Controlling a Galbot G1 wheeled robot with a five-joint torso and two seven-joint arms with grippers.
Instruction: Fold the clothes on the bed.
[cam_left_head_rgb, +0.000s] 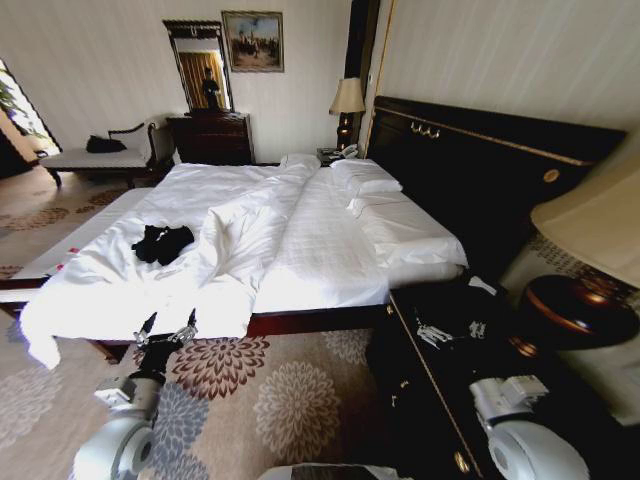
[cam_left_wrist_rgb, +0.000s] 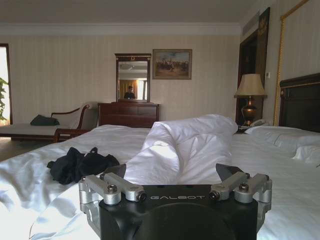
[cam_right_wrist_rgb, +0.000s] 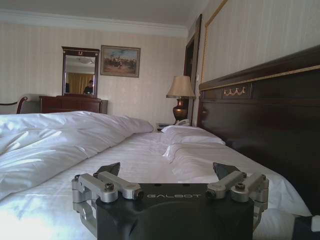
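Observation:
The clothes, a crumpled black T-shirt (cam_left_head_rgb: 163, 243), lie in a heap on the left part of the bed (cam_left_head_rgb: 330, 255), beside the bunched white duvet (cam_left_head_rgb: 240, 235). My left gripper (cam_left_head_rgb: 168, 330) hangs open at the bed's near edge, a short way before the T-shirt (cam_left_wrist_rgb: 80, 165). In the left wrist view the left gripper (cam_left_wrist_rgb: 171, 172) has its jaws spread wide, with nothing between them. My right gripper (cam_left_head_rgb: 447, 330) hovers over the dark nightstand by the headboard. The right wrist view shows the right gripper (cam_right_wrist_rgb: 168, 171) open and empty, facing along the bed (cam_right_wrist_rgb: 150, 155).
A dark nightstand (cam_left_head_rgb: 440, 390) and a big lamp (cam_left_head_rgb: 590, 240) stand close on the right, with the tall dark headboard (cam_left_head_rgb: 480, 170) behind. Floral carpet (cam_left_head_rgb: 270, 390) lies in front of the bed. A chaise (cam_left_head_rgb: 100, 155), dresser (cam_left_head_rgb: 212, 138) and mirror line the far wall.

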